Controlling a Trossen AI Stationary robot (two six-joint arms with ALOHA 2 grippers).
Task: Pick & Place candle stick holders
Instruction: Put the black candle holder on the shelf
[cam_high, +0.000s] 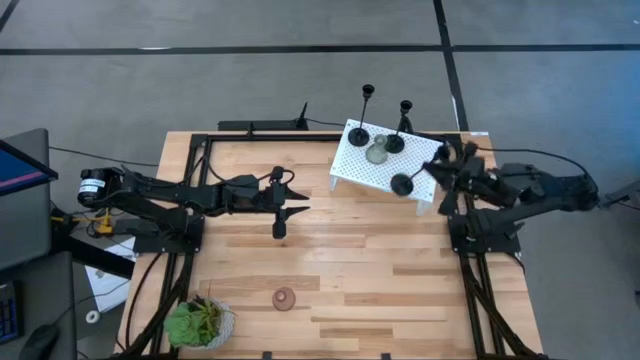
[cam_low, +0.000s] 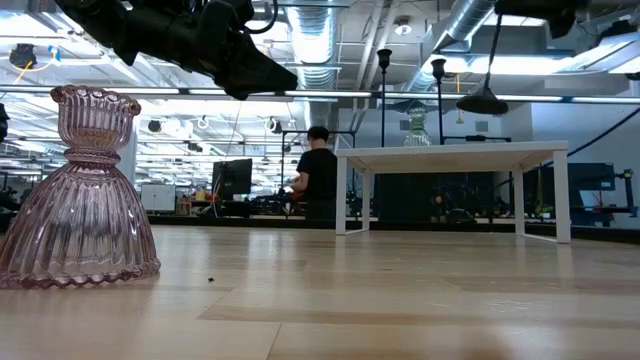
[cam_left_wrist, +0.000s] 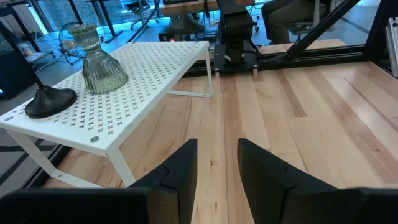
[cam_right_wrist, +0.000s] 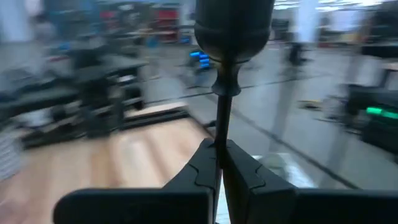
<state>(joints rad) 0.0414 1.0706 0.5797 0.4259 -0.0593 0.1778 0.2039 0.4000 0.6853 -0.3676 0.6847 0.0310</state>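
Two tall black candle stick holders (cam_high: 360, 133) (cam_high: 396, 141) and a squat grey-green one (cam_high: 377, 152) stand on their bases on the white perforated stand (cam_high: 372, 176). A third tall black holder (cam_high: 402, 183) hangs tilted over the stand's near right part, with my right gripper (cam_right_wrist: 219, 146) shut on it. A squat pinkish holder (cam_high: 285, 298) stands on the table near the front edge. My left gripper (cam_high: 303, 198) waits open above the table's middle, its fingers pointing toward the stand. My right gripper pinches the black holder's thin stem (cam_right_wrist: 221, 124) between its two fingers, a little below the cup top (cam_right_wrist: 233, 25). The fingers lie level and across the stem. The holder is lifted clear, its round base (cam_low: 483, 103) hanging above the stand's top.
A small green potted plant (cam_high: 200, 322) stands at the near left corner. A black frame (cam_high: 190, 180) runs along the table's edges. Bare wood lies between the stand and the pinkish holder. A person (cam_low: 318, 178) sits in the room beyond the table.
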